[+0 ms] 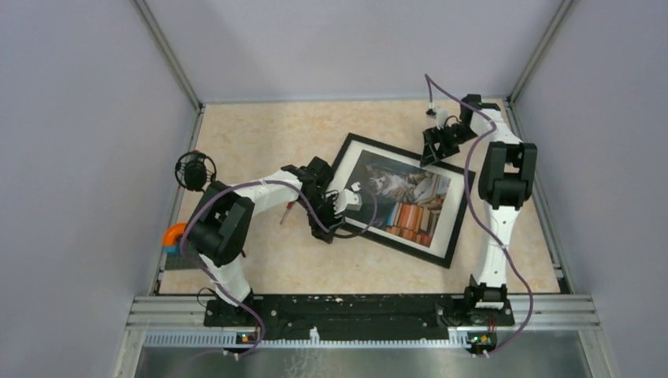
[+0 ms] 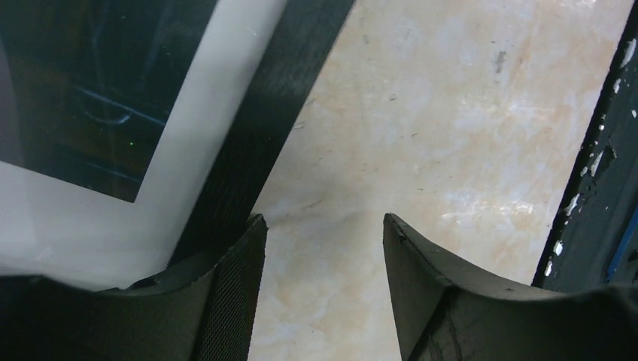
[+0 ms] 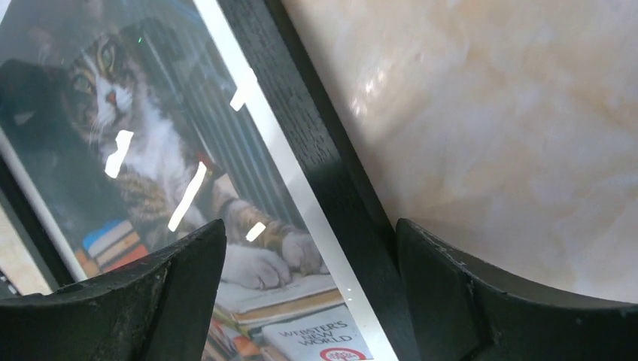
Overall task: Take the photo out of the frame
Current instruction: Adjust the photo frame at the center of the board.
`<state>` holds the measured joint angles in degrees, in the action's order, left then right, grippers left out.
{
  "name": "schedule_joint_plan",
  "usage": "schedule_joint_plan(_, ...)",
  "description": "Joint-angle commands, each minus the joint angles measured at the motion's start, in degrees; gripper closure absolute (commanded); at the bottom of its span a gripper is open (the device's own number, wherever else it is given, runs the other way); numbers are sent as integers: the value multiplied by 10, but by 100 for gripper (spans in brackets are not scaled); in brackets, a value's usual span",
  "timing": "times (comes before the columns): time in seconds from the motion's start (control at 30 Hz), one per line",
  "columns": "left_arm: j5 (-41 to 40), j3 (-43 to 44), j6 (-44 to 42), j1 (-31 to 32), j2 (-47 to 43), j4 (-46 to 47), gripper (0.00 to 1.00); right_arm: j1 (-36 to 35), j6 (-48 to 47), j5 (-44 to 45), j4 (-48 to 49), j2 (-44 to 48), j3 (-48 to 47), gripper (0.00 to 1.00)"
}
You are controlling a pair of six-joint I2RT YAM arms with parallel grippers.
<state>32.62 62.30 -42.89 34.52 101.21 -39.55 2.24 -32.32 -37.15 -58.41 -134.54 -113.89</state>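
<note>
The frame (image 3: 327, 165) lies flat on the table (image 1: 260, 150), just to the 3 o'clock side of the table's middle and turned a little clockwise in the top view. The photo (image 1: 403, 197) sits inside it, face up behind glass (bright streaks of reflection cross the cat in the right wrist view), with its white margin (image 2: 203, 105) showing all round. The left gripper (image 2: 323, 226) is at the frame's 8 o'clock, on the near long edge by the corner. Its jaws are part open and hold nothing. One finger (image 2: 233, 301) is over the black rail and the other is over bare table. The right gripper (image 3: 308, 224) is at the frame's 1 o'clock, on the far long edge near the corner. Its jaws are wide apart and empty, straddling the rail, with one finger (image 3: 173, 293) over the glass and the other over the table. Whether any fingertip touches the frame cannot be told from these views. An orange-and-blue item (image 1: 174, 236) sits at the table's 9 o'clock edge, well apart from the frame.
</note>
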Motion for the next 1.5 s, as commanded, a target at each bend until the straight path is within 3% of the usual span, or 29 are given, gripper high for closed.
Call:
schedule_joint_plan(0.0, -35, 41, 22, -46, 41, 30, 35, 19, 0, -34, -64, 35, 98, 19)
schedule_joint_plan(0.3, -54, 181, 72, -102, 151, 38, 28, 19, -13, -61, -64, 153, 318, 20)
schedule_joint_plan(0.57, -27, 322, 140, -110, 240, 17, 26, -18, 2, -58, -55, 228, 412, 20)
schedule_joint_plan(0.87, -22, 253, 182, -108, 184, 18, 25, -36, 103, -34, 0, 274, 454, 24)
schedule_joint_plan(0.97, -60, 215, 286, -109, 132, 44, 18, -40, 210, 21, 73, 335, 483, 25)
schedule_joint_plan(1.03, -64, 183, 354, -110, 89, 69, 4, -40, 268, 57, 122, 391, 500, 25)
schedule_joint_plan(1.2, -152, 107, 510, -110, 12, 129, 1, -62, 365, 170, 201, 455, 504, 25)
schedule_joint_plan(1.3, -198, 105, 524, -110, 13, 132, 1, -92, 397, 247, 209, 451, 507, 25)
schedule_joint_plan(1.47, -222, 183, 511, -109, 91, 89, 1, -109, 424, 276, 257, 433, 526, 26)
